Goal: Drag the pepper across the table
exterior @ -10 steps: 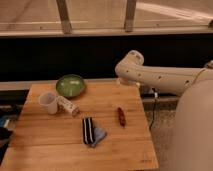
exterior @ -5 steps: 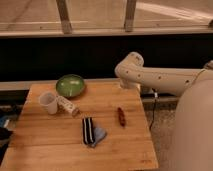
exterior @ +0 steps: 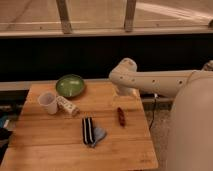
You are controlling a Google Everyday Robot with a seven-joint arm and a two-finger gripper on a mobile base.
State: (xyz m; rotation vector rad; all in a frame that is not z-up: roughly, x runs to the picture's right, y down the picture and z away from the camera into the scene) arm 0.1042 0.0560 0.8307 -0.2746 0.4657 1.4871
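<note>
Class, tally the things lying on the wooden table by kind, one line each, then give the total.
Green bowl: 1
White cup: 1
Small pale packet: 1
Black striped cloth: 1
Light blue cloth: 1
Dark red pepper: 1
Total: 6 on the table
Not counted: the gripper, hanging above the table's far right edge.

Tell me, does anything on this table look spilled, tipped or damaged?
Nothing stands out. The white cup and green bowl stand upright, nothing is spilled, and the pepper lies flat on the table. The claw hangs over the table's far right, behind the pepper, apart from it.
</note>
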